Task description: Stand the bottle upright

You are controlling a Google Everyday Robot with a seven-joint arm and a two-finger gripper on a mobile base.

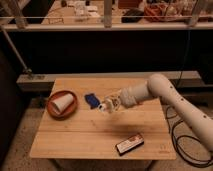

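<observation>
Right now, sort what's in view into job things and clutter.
Job: no bottle in sight; the shut gripper is empty above the table's middle.
Lying about: paper cup on red plate, blue object, black-and-white box.

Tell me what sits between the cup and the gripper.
In the camera view, a small blue object lies on the table between the cup at left and the gripper over the table's middle.

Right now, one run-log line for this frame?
gripper: shut, empty, above table centre | cup: lying on plate | box: front edge
</observation>
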